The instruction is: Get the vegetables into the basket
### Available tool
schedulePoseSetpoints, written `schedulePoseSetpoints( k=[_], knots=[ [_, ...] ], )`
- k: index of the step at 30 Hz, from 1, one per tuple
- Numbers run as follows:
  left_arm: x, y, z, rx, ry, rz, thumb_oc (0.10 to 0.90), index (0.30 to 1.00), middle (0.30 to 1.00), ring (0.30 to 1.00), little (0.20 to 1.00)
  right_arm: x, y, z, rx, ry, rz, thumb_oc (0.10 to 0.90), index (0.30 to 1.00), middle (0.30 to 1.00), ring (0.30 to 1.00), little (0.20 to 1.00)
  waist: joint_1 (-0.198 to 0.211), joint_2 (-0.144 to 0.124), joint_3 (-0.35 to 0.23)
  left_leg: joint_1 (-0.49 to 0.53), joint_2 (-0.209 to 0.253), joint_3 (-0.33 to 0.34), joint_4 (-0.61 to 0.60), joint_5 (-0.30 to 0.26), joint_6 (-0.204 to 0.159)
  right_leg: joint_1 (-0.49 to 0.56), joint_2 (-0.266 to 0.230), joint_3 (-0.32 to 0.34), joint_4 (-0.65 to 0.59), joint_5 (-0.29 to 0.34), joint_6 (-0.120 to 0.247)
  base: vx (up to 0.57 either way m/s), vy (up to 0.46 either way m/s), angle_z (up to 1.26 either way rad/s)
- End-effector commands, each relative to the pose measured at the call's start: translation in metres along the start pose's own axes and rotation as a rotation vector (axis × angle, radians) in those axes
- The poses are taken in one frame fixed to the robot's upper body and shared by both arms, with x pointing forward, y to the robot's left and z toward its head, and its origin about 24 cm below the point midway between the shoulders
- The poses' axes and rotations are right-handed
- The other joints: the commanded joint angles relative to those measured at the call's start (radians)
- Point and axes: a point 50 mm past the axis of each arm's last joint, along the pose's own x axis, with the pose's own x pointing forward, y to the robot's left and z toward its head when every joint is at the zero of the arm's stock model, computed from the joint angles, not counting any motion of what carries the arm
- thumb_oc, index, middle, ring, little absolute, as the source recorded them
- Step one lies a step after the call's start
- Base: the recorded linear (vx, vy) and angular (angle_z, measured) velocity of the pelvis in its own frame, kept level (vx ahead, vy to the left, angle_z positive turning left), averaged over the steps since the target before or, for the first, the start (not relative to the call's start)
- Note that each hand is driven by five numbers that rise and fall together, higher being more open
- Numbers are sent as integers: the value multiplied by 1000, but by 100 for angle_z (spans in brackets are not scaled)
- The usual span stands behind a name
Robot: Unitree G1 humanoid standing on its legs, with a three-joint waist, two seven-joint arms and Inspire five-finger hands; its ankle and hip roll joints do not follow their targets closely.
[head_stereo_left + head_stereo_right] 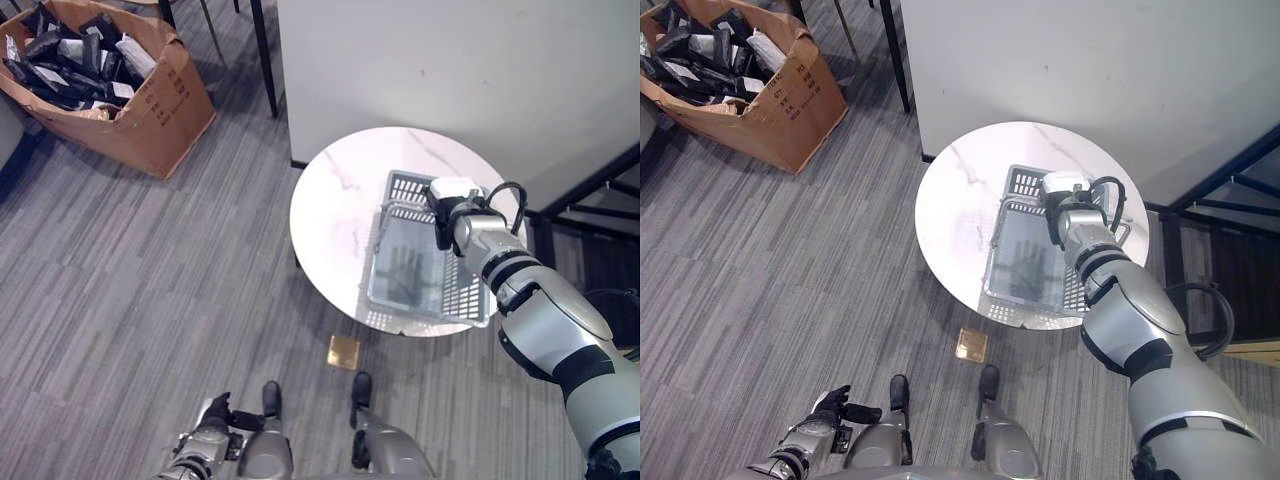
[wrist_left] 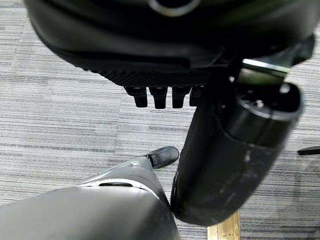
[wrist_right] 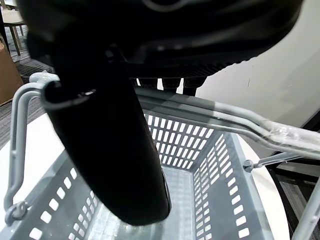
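**Materials and finishes on view**

The basket (image 1: 425, 270) is grey plastic, its walls pierced with small slots and its floor smooth with a faint sheen; its handle (image 3: 220, 117) looks like the same matt grey plastic. The round table (image 1: 335, 200) has a glossy white top with marble-like veining. The floor (image 1: 130, 290) is grey carpet with a ribbed, matt weave. The box (image 1: 150, 95) is plain brown cardboard, dull and creased.

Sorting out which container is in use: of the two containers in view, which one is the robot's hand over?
The grey plastic basket on the round white table, under the right hand. The other, a brown cardboard box, sits on the floor, full of dark items.
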Motion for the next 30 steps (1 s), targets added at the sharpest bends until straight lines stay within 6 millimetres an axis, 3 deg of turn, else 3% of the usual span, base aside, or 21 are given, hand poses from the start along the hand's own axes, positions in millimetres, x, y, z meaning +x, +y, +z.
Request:
schedulePoseSetpoints(
  k=[1, 13, 22, 30],
  knots=[
    [-3, -1, -30, 125, 101, -15, 900, 1000, 1000, 1000, 1000, -4, -82, -11, -38, 61, -228, 400, 300, 300, 300, 300, 14, -32, 10, 38, -10, -20, 4, -28, -57, 31, -86, 63, 3, -15, 113, 0, 0, 0],
    [-4, -1, -39, 147, 135, -38, 900, 1000, 1000, 1000, 1000, -2, -62, -9, -94, 34, -155, 400, 300, 300, 300, 300, 13, -53, -34, 113, -13, -11, 4, -61, -44, 97, -88, 66, 10, -37, 112, 26, 5, 0],
    [-5, 4, -51, 144, 186, -37, 900, 1000, 1000, 1000, 1000, -12, -82, 2, -85, -94, -214, 400, 300, 300, 300, 300, -17, -74, -92, 183, -19, 16, 4, -94, -28, 147, -78, 91, 18, -58, 111, 46, 18, -10],
    [-7, 4, -60, 152, 225, -46, 900, 1000, 1000, 1000, 1000, -29, -94, -21, -63, -137, -257, 400, 300, 300, 300, 300, -53, -64, -128, 228, -31, 46, 4, -115, -11, 171, -76, 118, 21, -65, 113, 32, 30, -12]
  ],
)
